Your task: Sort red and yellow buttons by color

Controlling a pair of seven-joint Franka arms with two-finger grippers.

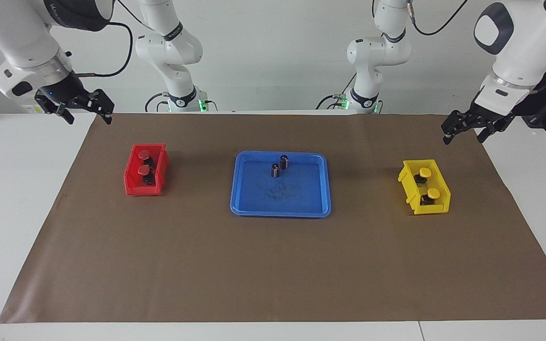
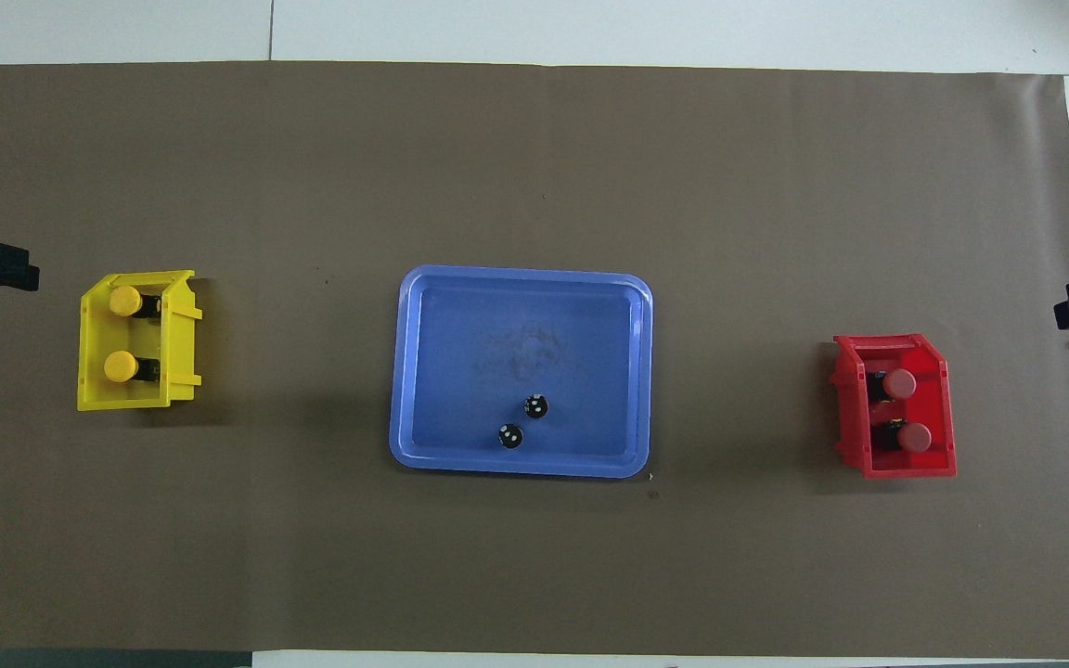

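Four push-buttons are counted: two yellow buttons (image 1: 425, 172) (image 1: 433, 192) and two red buttons (image 1: 145, 154) (image 1: 143, 169), each a round flat cap on a small black base. Two dark cylinders (image 1: 284, 161) (image 1: 275, 170) without coloured caps are also counted, along with three containers on the brown paper mat (image 1: 273, 265). Both yellow buttons are seen inside the yellow bin (image 1: 439, 206), toward the left arm's end of the table, one nearer to the robots than the other. Both red buttons are seen inside the red bin (image 1: 133, 188), toward the right arm's end, likewise one nearer to the robots than the other. The blue tray (image 1: 280, 210) lies between the two bins; the two cylinders stand upright in it, close together, in the part nearer to the robots. The left gripper (image 1: 465, 133) is raised over the mat's edge at its own end, apart from the yellow bin, fingers spread wide with nothing between them. The right gripper (image 1: 85, 113) is held in the air over the mat's edge at its end, fingers likewise spread wide and holding nothing.
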